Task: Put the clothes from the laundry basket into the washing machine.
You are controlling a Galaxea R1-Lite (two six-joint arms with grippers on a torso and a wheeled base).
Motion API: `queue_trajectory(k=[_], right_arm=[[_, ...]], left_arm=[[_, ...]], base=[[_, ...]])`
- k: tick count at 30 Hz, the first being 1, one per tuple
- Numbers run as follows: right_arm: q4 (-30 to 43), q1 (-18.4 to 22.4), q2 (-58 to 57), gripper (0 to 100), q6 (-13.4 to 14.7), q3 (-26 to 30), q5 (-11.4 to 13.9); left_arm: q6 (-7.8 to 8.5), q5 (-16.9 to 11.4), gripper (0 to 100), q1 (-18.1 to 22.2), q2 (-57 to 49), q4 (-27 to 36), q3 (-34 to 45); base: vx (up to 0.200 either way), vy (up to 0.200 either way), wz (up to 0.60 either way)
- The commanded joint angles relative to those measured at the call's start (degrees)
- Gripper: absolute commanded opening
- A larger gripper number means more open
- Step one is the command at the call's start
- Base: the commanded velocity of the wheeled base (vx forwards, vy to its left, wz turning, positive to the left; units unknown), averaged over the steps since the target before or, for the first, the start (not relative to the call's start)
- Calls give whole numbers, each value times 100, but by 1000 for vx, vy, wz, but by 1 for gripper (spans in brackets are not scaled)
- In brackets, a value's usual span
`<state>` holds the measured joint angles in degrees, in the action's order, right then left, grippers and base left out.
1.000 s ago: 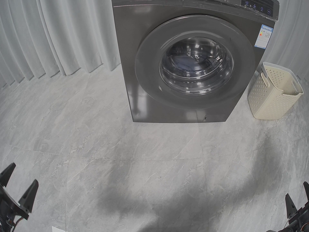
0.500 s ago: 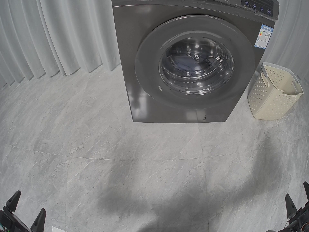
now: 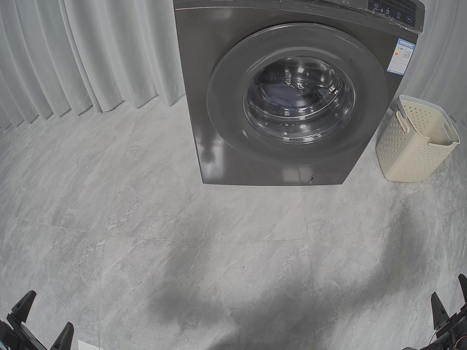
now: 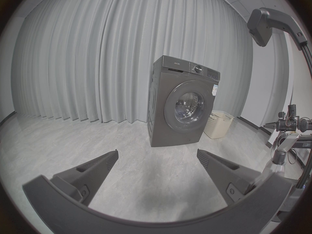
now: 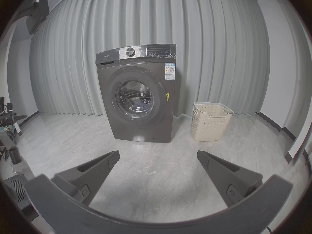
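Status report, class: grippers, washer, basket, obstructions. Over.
Left gripper and right gripper open, empty. Washer door shut; basket beside it, robot's right. Shut door blocks loading.

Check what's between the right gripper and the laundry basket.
Bare grey floor only; nothing lies between right gripper and laundry basket, per the right wrist view.

Bright even light, glare on washing machine [image 3: 297, 98] door well ahead of left gripper [image 4: 157, 154], wrist views fisheye-warped, corners dark.
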<state>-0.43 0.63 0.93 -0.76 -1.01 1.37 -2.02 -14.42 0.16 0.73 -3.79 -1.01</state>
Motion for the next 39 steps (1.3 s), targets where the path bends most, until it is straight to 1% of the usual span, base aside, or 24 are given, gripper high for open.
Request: queue_trajectory(k=[1, 4, 6, 7, 10, 12, 13, 15, 22, 28, 30, 31, 33, 37, 39], right_arm=[[-1, -2, -93, 100, -4, 101, 4], [-1, -2, -93, 100, -4, 101, 4], [-1, -2, -93, 100, -4, 101, 4], [-1, -2, -93, 100, -4, 101, 4], [-1, -2, -93, 100, -4, 101, 4], [-1, -2, -93, 100, -4, 101, 4], [-1, -2, -93, 100, -4, 101, 4], [-1, -2, -93, 100, -4, 101, 4], [-1, -2, -93, 100, -4, 101, 4], [-1, -2, -93, 100, -4, 101, 4], [-1, -2, -93, 100, -4, 101, 4], [-1, -2, -84, 100, -4, 101, 4], [-1, -2, -93, 100, -4, 101, 4], [-1, -2, -93, 100, -4, 101, 4], [-1, -2, -93, 100, -4, 101, 4]], left_arm=[[0, -8, 100, 2, -73, 54, 84], [-35, 133, 100, 11, -64, 449, -66], [-44, 168, 100, 11, -73, 485, -75], [-26, 282, 100, 11, -73, 493, -75], [62, 317, 100, 11, -73, 493, -75], [71, 317, 100, 11, -73, 493, -75], [27, 282, 100, 2, -73, 485, -75], [-9, 264, 100, 2, -73, 485, -66], [18, 256, 100, 2, -73, 485, -66], [44, 256, 100, 2, -73, 485, -66], [79, 256, 100, 2, -73, 467, -66], [44, 256, 100, 2, -73, 449, -57], [0, 238, 100, 2, -73, 449, -57], [71, 150, 100, 2, -73, 441, -57], [35, 124, 100, 2, -73, 441, -57]], base=[[0, -200, 0], [0, -200, 0], [0, -200, 0], [0, -200, 0], [0, -200, 0], [0, -200, 0], [0, -200, 0], [0, 0, 0], [0, 0, 0], [0, -200, 0], [200, -200, 0], [200, -200, 0], [0, 0, 0], [0, 0, 0], [0, 0, 0]])
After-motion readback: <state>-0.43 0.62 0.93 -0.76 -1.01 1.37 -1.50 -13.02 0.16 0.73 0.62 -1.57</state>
